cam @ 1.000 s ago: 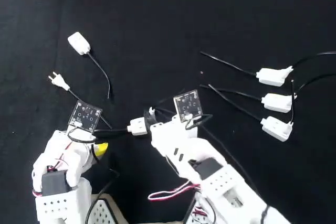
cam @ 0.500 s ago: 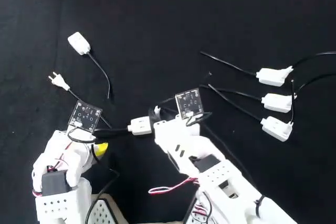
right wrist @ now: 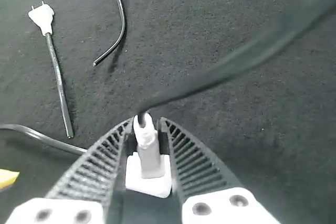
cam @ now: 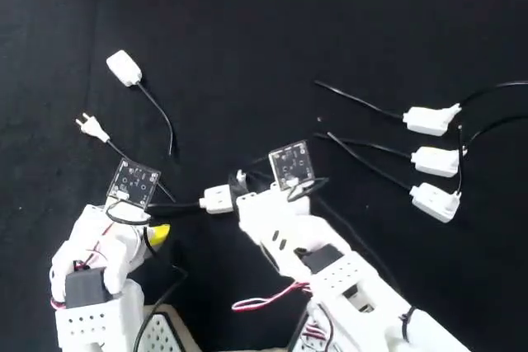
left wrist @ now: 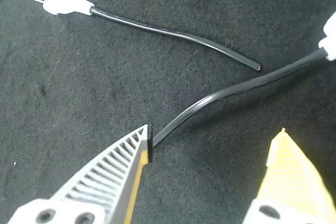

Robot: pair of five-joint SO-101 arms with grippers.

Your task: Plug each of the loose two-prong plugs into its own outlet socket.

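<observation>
Plug (cam: 93,128), two-pronged and loose, lies near the desk's (cam: 247,30) left edge beside a bare socket (cam: 124,67) when seen from above; three white plug-and-socket pairs (cam: 435,160) sit by the right edge. From my left wrist, I see my left pincer (left wrist: 214,128) spread wide and grasping nothing, with a black cord (left wrist: 205,99) ending just beside its grey finger. From my right wrist, I see my right pincer (right wrist: 146,121) clenched on a white plug (right wrist: 147,148) pressed against a white block (right wrist: 149,182), near the middle of the desk
</observation>
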